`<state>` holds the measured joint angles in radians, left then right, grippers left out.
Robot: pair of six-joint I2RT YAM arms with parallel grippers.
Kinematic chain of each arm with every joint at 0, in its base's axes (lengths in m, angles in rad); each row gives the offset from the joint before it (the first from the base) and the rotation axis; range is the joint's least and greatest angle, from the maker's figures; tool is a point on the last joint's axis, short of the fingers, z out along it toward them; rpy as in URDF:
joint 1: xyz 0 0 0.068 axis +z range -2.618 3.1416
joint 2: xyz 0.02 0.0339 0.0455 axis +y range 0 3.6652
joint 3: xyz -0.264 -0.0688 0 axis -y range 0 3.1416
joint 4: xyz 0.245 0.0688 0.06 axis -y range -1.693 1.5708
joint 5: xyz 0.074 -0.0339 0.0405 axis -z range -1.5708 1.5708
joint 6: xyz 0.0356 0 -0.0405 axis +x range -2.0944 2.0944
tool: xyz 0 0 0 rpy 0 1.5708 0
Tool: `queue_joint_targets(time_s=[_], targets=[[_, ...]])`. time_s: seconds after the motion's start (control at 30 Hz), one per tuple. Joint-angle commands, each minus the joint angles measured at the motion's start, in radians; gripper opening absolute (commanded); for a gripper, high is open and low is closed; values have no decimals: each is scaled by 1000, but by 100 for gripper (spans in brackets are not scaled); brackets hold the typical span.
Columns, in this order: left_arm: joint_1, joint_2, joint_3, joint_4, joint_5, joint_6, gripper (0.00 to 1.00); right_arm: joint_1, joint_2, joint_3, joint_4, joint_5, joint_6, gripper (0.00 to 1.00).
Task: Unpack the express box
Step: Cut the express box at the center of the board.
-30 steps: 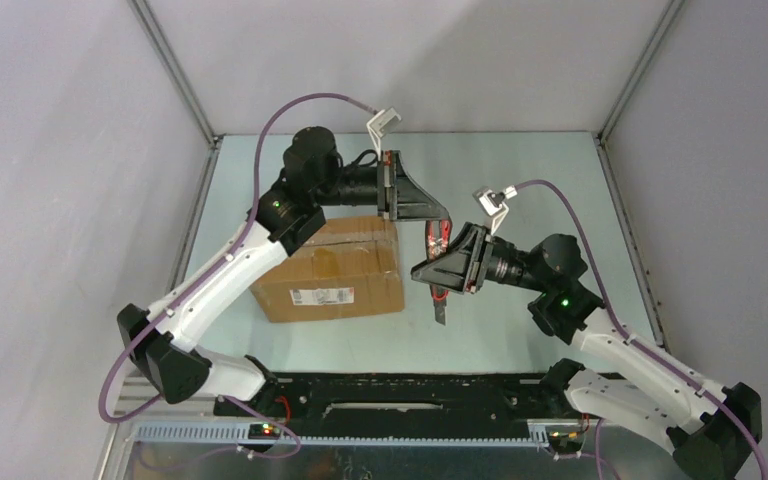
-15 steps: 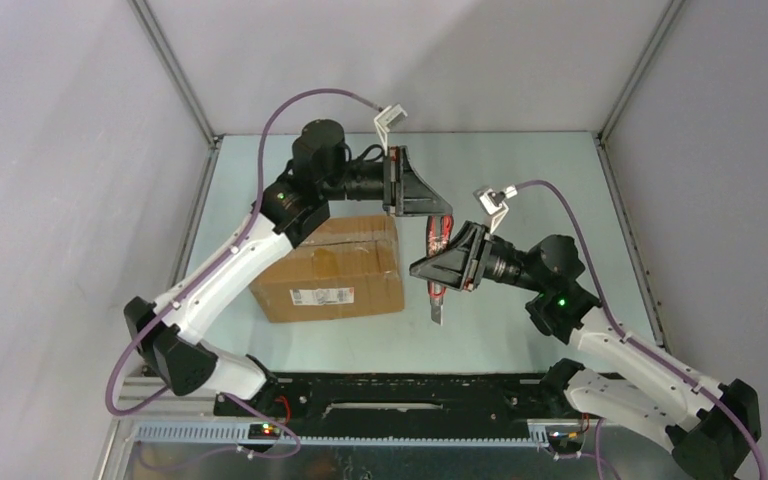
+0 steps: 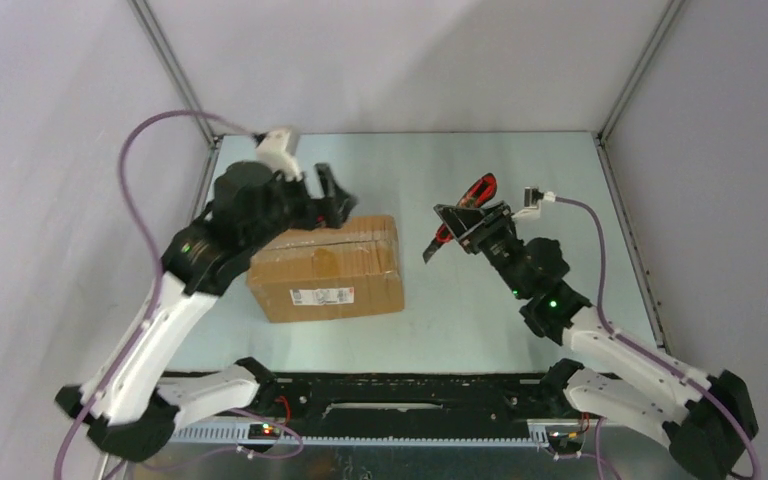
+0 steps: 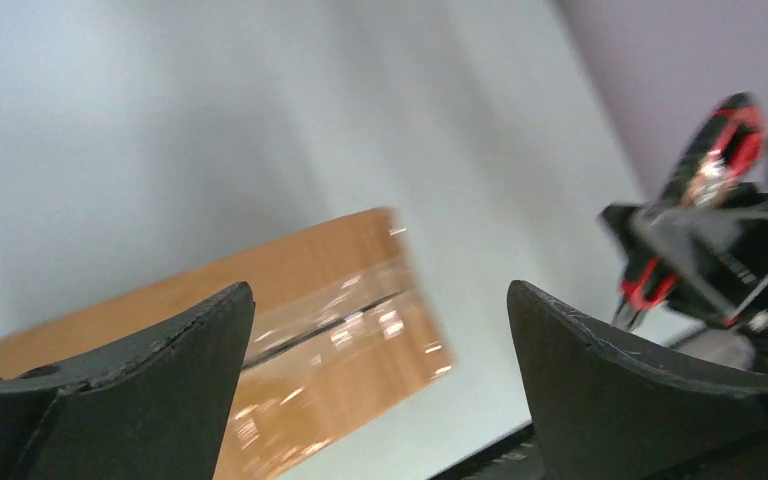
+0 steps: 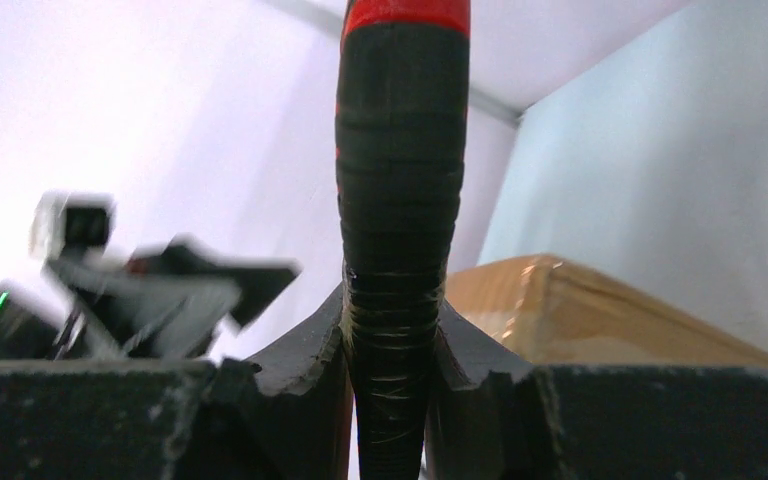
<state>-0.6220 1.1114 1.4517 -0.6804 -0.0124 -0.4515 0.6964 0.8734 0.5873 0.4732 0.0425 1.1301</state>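
The left fingers stand spread wide and empty over the far edge of the express box. The box lies left of centre on the pale desk. The right fingers pinch a red-and-black cutter, raised apart to the box's right. A white label faces the near side.

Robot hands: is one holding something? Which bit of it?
The right gripper pinches a red-and-black cutting tool by its black ribbed grip, near the middle. The left gripper is wide open, holding nothing.
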Motion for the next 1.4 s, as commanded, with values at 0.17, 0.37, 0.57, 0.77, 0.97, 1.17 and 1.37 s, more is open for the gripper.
queue_joint_targets(time_s=[0.17,0.37,0.57,0.77,0.97,1.17,1.37], targets=[[-62,-112,-183,-323,-324,299,99,59,332,-3,393,544,113,0],[-179,-115,-289,-191,-117,667,100,-27,431,-38,481,497,210,0],[-200,-183,-388,-164,60,977,100,-58,452,-76,516,445,248,0],[-197,-117,-397,-173,60,1132,100,-63,509,-87,607,388,270,0],[-189,-68,-428,-106,16,1192,100,-47,582,-89,700,378,290,0],[-190,-73,-468,-56,15,1161,100,-28,641,-49,714,393,318,0],[-202,-91,-523,10,-25,1131,100,42,633,46,513,486,351,0]])
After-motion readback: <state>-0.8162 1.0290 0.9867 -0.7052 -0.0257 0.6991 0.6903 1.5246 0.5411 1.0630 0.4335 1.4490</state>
